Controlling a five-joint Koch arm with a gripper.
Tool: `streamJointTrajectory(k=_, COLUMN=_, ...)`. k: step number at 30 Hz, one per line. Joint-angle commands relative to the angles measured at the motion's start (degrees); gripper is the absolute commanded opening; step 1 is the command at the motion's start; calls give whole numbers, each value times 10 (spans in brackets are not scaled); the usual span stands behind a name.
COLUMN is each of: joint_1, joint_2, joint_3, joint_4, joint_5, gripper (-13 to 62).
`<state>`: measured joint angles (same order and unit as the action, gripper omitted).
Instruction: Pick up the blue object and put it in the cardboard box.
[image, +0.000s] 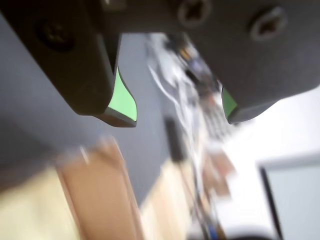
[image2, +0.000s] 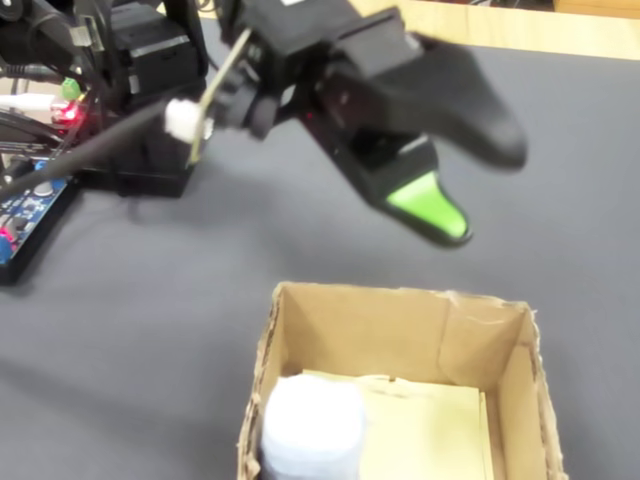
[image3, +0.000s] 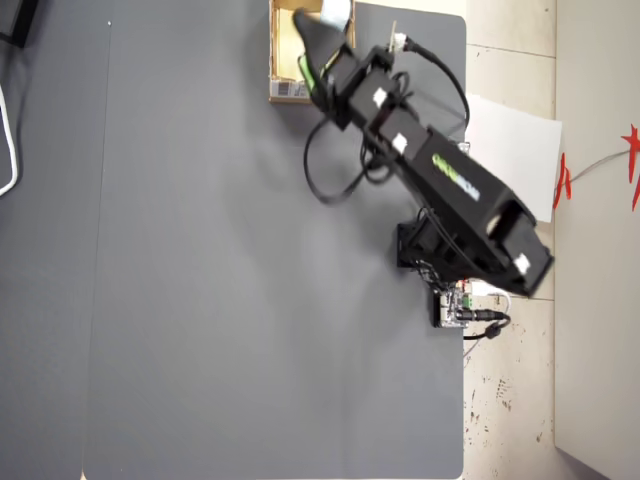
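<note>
In the fixed view the pale blue pad (image2: 312, 425) sits inside the cardboard box (image2: 400, 325), against the box's near-left corner, resting partly on the yellowish floor of the carton. The gripper (image2: 470, 190) hangs above the box's far wall, apart from it, with its two black jaws spread and nothing between them; one jaw shows a bright green pad (image2: 428, 205) on its inner face. The wrist view confirms the spread: the gripper (image: 182, 120) has two dark fingertips with green inner pads (image: 122, 100) set well apart, empty air between, and a blurred tan edge of the cardboard box (image: 100, 190) below. In the overhead view the arm (image3: 440, 190) reaches from its base near the right edge of the dark grey mat (image3: 200, 300) toward the box (image3: 285, 50) at the top edge, the jaws over the box's opening.
</note>
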<state>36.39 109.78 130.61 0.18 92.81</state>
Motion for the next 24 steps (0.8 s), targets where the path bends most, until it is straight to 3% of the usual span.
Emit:
streamJointTrajectory(k=1, joint_1=-44, joint_2=45, joint_3=-8, joint_4=-51, joint_5=55, gripper=338)
streamJointTrajectory(k=13, joint_1=-236, joint_2=186, joint_3=178, joint_4=-89, joint_5=102, gripper=338)
streamJointTrajectory(k=24, joint_1=-272, joint_2=259, joint_3=353, joint_4=-89, joint_5=102, gripper=340)
